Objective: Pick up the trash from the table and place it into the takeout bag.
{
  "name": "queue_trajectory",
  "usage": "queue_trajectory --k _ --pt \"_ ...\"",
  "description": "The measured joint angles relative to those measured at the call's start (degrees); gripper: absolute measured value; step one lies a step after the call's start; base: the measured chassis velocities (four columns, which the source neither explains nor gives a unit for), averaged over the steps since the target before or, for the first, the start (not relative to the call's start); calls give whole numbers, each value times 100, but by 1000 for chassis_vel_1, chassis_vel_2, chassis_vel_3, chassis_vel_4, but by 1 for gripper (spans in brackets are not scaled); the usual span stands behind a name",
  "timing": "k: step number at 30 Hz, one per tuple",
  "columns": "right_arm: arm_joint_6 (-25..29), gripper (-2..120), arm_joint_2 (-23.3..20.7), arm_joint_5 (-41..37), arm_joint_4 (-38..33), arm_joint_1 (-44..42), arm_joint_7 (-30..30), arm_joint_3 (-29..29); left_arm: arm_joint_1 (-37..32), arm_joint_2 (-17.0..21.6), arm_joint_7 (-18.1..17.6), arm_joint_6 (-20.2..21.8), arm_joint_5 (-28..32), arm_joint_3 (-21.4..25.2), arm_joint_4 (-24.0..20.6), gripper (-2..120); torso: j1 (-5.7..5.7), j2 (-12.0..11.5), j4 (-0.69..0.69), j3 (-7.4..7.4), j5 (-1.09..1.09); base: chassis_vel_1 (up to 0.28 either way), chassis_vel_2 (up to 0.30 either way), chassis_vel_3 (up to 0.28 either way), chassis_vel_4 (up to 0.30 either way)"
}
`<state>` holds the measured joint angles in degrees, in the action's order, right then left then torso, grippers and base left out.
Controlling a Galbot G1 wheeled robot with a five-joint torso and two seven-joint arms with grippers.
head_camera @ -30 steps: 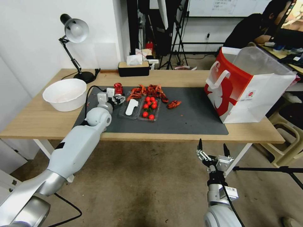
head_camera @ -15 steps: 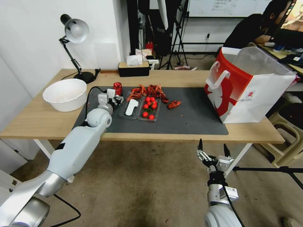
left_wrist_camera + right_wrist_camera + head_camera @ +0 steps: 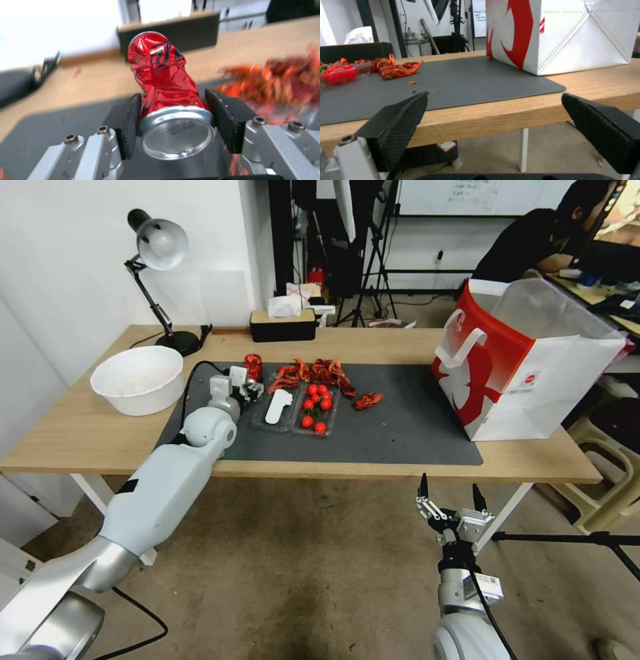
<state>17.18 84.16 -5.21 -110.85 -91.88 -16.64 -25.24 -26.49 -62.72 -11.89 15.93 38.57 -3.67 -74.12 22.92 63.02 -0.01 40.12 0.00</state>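
Table [image 3: 80,437]: long light-wood top on white legs. The left arm reaches over its near edge, and the right gripper sits below and in front of that edge.
Mat [image 3: 400,437]: dark grey rectangle on the table, lying under the left gripper and running from there across toward the right arm's side.
Takeout bag [image 3: 533,380]: large paper bag with a red panel, white sides and a flat white loop handle. It stands open-topped at the mat's end, well apart from the left gripper and beyond and above the right gripper.
White bowl [image 3: 137,379]: on the bare wood just outside the mat, near the left gripper on its outer side.
Clear tray [image 3: 293,410]: holds red tomatoes and a white utensil, on the mat just beside the left gripper toward the bag.
Red shell scraps [image 3: 313,372]: piled on the mat past the tray, near the left gripper.
Left gripper [image 3: 173,122]: over the mat's far corner, black pads clamped on either side of the can's lower end.
Right gripper [image 3: 506,125]: parked low in front of the table edge, jaws spread wide with nothing between them.
Crushed red can [image 3: 160,75]: crumpled red body with silver base toward the wrist, held between the left gripper's pads, its top pointing away from the gripper.
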Motion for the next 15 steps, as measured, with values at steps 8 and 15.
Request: queue_trajectory --k 8,15 --pt "0 100 17 0 0 -9 -1 -1 796 6 551 -870 108 -583 -241 49 0 0 2 -1 1 0 0 0 0" --pt "0 100 30 3 -65 -26 -1 -37 1811 -302 906 -1178 723 -1280 -438 49 0 0 2 -1 2 0 0 0 0"
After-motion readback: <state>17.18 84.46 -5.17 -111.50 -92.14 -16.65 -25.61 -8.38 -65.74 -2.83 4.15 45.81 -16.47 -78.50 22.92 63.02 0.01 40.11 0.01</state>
